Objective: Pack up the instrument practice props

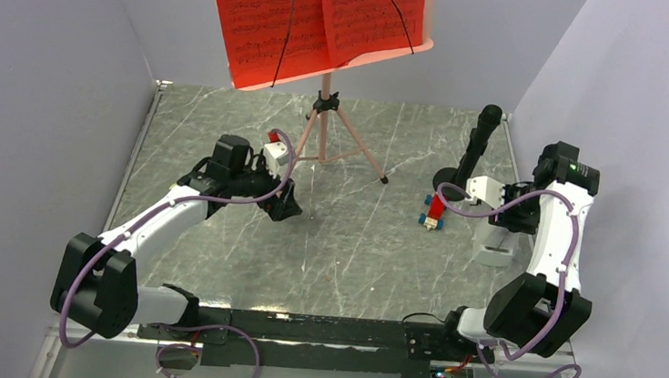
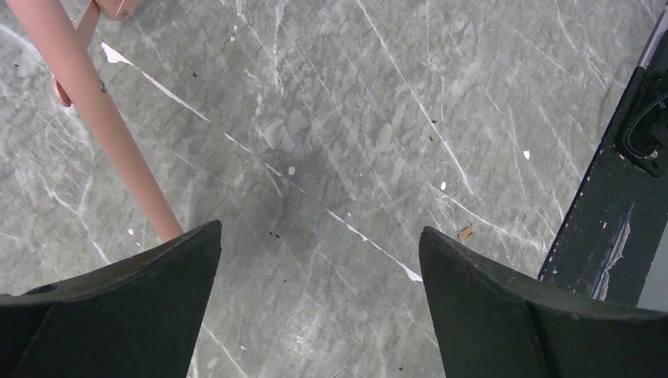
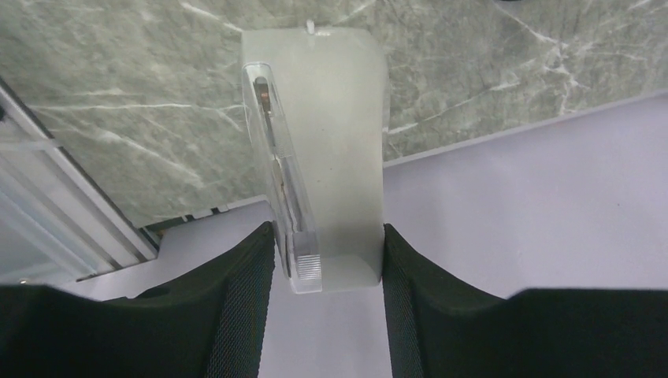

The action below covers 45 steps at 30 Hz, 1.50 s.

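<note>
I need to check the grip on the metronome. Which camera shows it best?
The right wrist view: the metronome sits large mid-frame, flanked closely on both sides by the fingers of the right gripper. The top external view shows it small and partly hidden. The left wrist view misses it.

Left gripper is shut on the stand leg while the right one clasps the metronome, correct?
No. The left gripper is open, jaws wide apart, with the stand leg passing beside one of them, not between; the left wrist view shows it. The right gripper does clasp the metronome.
</note>
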Available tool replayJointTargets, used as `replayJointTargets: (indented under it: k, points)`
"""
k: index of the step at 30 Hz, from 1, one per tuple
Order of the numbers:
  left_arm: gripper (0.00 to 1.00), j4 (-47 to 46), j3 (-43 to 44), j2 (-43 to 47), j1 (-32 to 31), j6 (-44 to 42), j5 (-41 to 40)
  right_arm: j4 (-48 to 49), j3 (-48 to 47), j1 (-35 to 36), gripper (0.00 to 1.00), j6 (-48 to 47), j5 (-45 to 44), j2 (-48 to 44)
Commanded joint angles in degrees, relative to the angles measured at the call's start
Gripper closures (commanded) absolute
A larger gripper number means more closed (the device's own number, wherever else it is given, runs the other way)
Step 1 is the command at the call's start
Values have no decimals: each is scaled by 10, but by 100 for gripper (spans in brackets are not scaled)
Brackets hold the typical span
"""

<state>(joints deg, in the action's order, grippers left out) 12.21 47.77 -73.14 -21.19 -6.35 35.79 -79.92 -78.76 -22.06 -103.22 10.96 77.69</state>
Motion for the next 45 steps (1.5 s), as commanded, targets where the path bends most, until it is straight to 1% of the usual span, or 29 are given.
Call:
replayJointTargets:
  k: [1,3,4,7,9,10,11,12,15,17,19,22,24,27,28,31,33,36,38,40,42,44,45]
  points:
    - [1,-18,18,7,0,1,2,106,17,-2,46,-5,-7,-5]
    - [1,-13,25,7,0,6,-15,114,15,-2,35,4,-6,-4]
    - [1,-13,27,10,0,9,-23,113,4,-2,27,10,3,-3]
    - [1,-18,26,16,1,22,-44,123,-23,-2,14,32,30,-11]
    - [1,-26,20,20,2,35,-52,137,-31,-2,7,50,42,-22]
    - [1,-29,18,22,2,41,-53,138,-34,-2,5,55,44,-28]
    - [1,-31,17,22,3,48,-52,138,-37,-2,1,60,46,-35]
    - [1,-33,18,23,3,54,-50,138,-42,-1,0,68,54,-42]
    - [1,-30,28,24,6,59,-49,142,-64,4,0,105,85,-66]
    - [1,-20,40,24,9,72,-47,160,-77,14,0,151,101,-81]
    - [1,4,51,23,12,52,-57,208,-74,24,0,218,138,-105]
    - [1,38,69,16,21,46,-80,287,-56,48,0,323,194,-143]
    - [1,62,86,11,24,43,-87,318,-57,83,0,389,215,-155]
    - [1,104,120,20,26,18,-117,331,-80,147,1,497,231,-142]
    - [1,108,122,27,25,4,-125,329,-89,169,1,532,244,-133]
    - [1,124,125,46,25,-30,-148,339,-93,204,4,620,304,-107]
    - [1,126,114,55,25,-43,-171,357,-74,231,4,648,339,-97]
    - [3,101,72,55,15,-21,-283,405,-30,272,3,652,378,-86]
    - [3,110,61,51,14,-34,-293,464,15,295,4,656,384,-82]
    - [3,114,59,48,13,-45,-276,543,64,314,6,671,375,-74]
    - [3,124,72,32,13,-58,-268,592,97,330,8,678,368,-57]
    - [3,127,89,17,13,-102,-246,614,108,344,11,674,365,-31]
    - [3,116,94,12,15,-96,-238,621,106,348,12,674,363,-16]
